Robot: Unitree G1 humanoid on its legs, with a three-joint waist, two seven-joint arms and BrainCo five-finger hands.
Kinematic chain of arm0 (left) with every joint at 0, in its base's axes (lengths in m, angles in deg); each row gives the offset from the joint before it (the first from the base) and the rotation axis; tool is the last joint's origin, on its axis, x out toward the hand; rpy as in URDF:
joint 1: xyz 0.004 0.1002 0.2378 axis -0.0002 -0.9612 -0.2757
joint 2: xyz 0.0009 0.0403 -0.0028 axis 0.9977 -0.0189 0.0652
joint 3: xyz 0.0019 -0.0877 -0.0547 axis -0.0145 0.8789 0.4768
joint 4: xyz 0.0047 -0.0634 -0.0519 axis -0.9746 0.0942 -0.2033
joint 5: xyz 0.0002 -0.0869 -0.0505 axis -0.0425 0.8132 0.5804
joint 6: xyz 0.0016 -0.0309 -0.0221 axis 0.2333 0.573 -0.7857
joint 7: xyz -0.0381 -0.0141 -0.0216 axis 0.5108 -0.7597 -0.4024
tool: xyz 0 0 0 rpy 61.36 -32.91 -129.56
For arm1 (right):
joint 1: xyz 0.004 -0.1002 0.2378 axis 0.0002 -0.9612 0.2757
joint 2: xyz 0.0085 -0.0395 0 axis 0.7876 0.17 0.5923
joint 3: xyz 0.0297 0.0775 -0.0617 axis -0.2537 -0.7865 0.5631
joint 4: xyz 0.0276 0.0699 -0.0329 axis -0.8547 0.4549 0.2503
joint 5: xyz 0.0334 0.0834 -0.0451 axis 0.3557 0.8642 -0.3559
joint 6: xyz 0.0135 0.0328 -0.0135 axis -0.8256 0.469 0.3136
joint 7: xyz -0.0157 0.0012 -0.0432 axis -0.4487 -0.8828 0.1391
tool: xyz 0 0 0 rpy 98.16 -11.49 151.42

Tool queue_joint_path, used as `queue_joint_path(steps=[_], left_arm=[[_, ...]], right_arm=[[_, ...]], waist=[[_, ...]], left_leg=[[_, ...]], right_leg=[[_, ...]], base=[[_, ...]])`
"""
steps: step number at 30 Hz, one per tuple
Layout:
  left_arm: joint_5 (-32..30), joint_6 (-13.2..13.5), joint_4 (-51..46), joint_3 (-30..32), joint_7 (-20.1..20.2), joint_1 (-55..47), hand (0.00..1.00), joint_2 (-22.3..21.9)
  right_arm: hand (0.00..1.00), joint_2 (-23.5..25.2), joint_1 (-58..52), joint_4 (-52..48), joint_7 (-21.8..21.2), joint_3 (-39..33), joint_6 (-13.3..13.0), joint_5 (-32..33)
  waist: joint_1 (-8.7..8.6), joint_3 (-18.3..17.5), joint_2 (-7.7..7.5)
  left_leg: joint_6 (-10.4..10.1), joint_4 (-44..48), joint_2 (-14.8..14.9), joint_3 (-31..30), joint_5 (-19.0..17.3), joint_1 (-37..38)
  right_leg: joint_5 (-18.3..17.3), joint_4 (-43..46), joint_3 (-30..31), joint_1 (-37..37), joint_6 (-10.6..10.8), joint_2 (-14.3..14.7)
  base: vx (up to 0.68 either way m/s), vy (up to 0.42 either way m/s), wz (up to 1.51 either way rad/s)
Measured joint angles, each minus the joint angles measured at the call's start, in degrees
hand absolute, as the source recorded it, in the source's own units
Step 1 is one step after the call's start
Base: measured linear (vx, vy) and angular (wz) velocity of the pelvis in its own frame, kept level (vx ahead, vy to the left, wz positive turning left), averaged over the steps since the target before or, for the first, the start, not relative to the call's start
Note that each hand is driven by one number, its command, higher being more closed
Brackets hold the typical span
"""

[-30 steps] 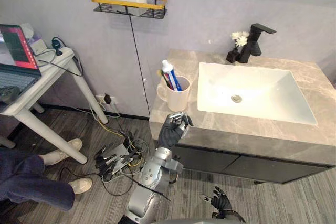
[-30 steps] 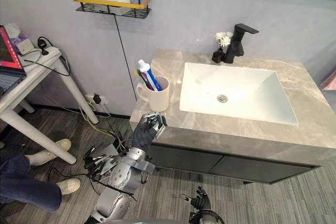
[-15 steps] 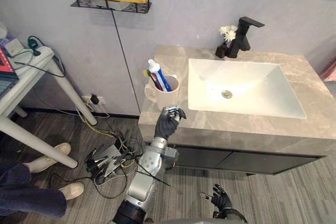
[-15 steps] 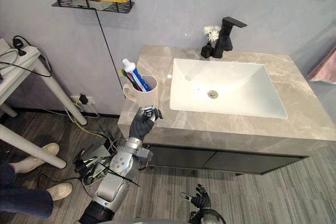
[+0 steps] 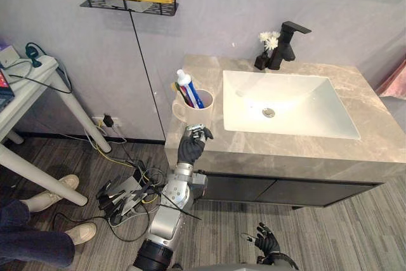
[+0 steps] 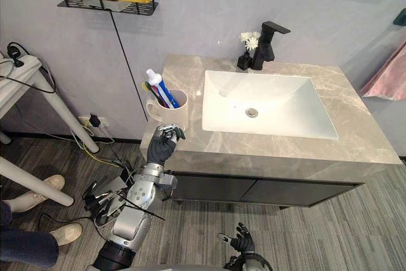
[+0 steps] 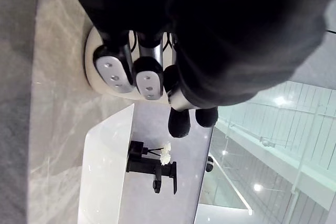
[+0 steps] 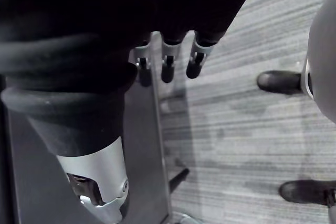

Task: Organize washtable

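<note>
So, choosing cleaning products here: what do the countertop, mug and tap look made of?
Countertop: polished grey-beige stone or stone-look slab, veined and faintly glossy. Mug: probably glazed cream ceramic, smooth with soft sheen. Tap: likely metal, matte black coating, no glints.

Soft bright light comes down from above, so the white sink (image 5: 298, 122) glows and the grey worktop (image 5: 254, 148) shines a little near it, while up close the dark cover of the left robot hand (image 7: 148, 77) looks nearly black, with small lamps (image 7: 278, 100) shining bright white behind it
</note>
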Motion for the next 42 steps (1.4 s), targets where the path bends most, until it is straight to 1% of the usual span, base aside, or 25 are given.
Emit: queue_joint_path(steps=[4, 6, 10, 12, 17, 23, 25, 26, 29, 38, 42], left_arm=[[-0.1, -0.3, 1.8, 0.0, -0.3, 3.1, 1.0, 0.0], [-0.2, -0.4, 2.0, 0.0, -1.2, 3.6, 1.0, 0.0], [-0.7, -0.4, 2.2, 0.5, -1.6, 4.7, 1.0, 0.0], [-0.6, -0.3, 3.0, 1.2, -2.2, 4.7, 1.0, 0.0], [1.1, -0.3, 4.4, 2.9, -2.6, 4.9, 1.0, 0.0], [2.7, -0.1, 4.5, 3.9, -2.8, 4.9, 1.0, 0.0], [2.7, 0.3, 4.8, 3.9, -3.3, 4.9, 1.0, 0.0], [2.7, 1.3, 5.4, 3.9, -3.6, 4.9, 1.0, 0.0], [2.6, 2.0, 5.6, 4.2, -4.0, 5.1, 1.0, 0.0], [0.0, 2.1, 7.0, 7.9, -7.1, 7.4, 1.0, 0.0], [-0.2, 2.0, 6.8, 9.4, -8.6, 9.1, 1.0, 0.1]], right_arm=[[0.0, 0.0, 0.0, 0.0, 0.0, 0.0, 0.0, 0.0], [0.0, 0.0, 0.0, -0.1, 0.0, 0.0, 0.0, 0.0], [0.0, 0.0, 0.0, -0.1, 0.0, 0.0, 0.0, 0.0], [0.0, -0.1, -0.1, -0.4, -0.1, -0.1, -0.1, 0.0], [0.0, -0.1, -0.2, -0.7, -1.2, -0.1, -0.2, 0.0], [0.0, -0.5, -0.2, -0.8, -1.3, 0.1, -1.0, 0.1], [0.0, -0.8, -0.1, -0.8, -1.4, 0.1, -1.1, 0.1], [0.0, -1.1, -0.1, -0.8, -1.4, 0.1, -1.1, 0.2], [0.0, -1.2, -0.1, -0.7, -1.3, 0.1, -1.2, 0.2], [0.0, -1.3, -0.1, -0.9, -1.2, 0.2, -1.3, 0.3], [0.0, -1.5, -0.1, -1.0, -1.2, 0.2, -1.3, 0.2]], waist=[[-0.07, 0.2, -0.38], [-0.18, 0.3, -0.52], [-0.18, 0.9, -0.99], [-0.27, 0.9, -0.98], [-1.21, 1.1, -1.11], [-1.43, 1.3, -0.74], [-1.42, 1.4, -0.69], [-1.42, 1.4, -0.66], [-1.5, 1.5, -0.65], [-1.53, 2.3, -0.93], [-1.5, 2.5, -1.05]], left_leg=[[0.0, -0.1, -0.2, 0.2, 0.0, 0.0], [0.0, -0.1, -0.5, 0.3, 0.0, 0.0], [0.0, -0.1, -0.6, 1.1, 0.0, 0.0], [0.1, -0.1, -0.7, 1.3, -0.1, 0.0], [0.1, 0.1, -0.7, 1.4, -0.1, 0.0], [0.1, 0.1, -0.6, 1.5, -0.1, -0.3], [0.1, 0.1, -0.6, 1.5, -0.1, -0.8], [0.1, 0.1, -0.6, 1.5, -0.1, -0.8], [0.1, 0.0, -0.6, 1.4, -0.1, -0.9], [0.1, 0.1, -0.6, 1.4, -0.1, -1.2], [0.1, 0.1, -0.6, 1.4, -0.1, -1.9]], right_leg=[[0.0, 0.0, 0.0, -0.1, 0.0, -0.1], [0.0, 0.0, 0.2, -0.2, 0.0, -0.1], [0.4, 0.0, 1.3, -0.7, -0.1, -0.1], [0.6, 0.0, 1.7, -1.0, -0.1, -0.2], [0.8, -0.1, 2.0, -1.1, -0.1, -0.2], [0.8, -0.2, 2.2, -1.4, -0.1, 0.0], [0.8, -0.1, 2.3, -2.0, -0.2, 0.0], [0.8, 0.0, 2.3, -2.1, -0.2, 0.0], [0.8, 0.0, 2.3, -2.1, -0.2, 0.0], [0.8, -0.1, 2.4, -2.4, -0.2, 0.0], [0.9, 0.0, 2.4, -3.2, -0.2, 0.0]], base=[[0.0, 0.0, 0.0], [-0.01, 0.005, -0.03], [-0.04, -0.004, -0.11], [-0.05, -0.009, -0.14], [-0.06, -0.015, -0.03], [-0.04, -0.015, -0.02], [0.0, 0.0, 0.0], [0.0, 0.0, 0.0], [0.0, 0.0, 0.0], [-0.03, -0.012, 0.0], [0.0, 0.0, 0.0]])
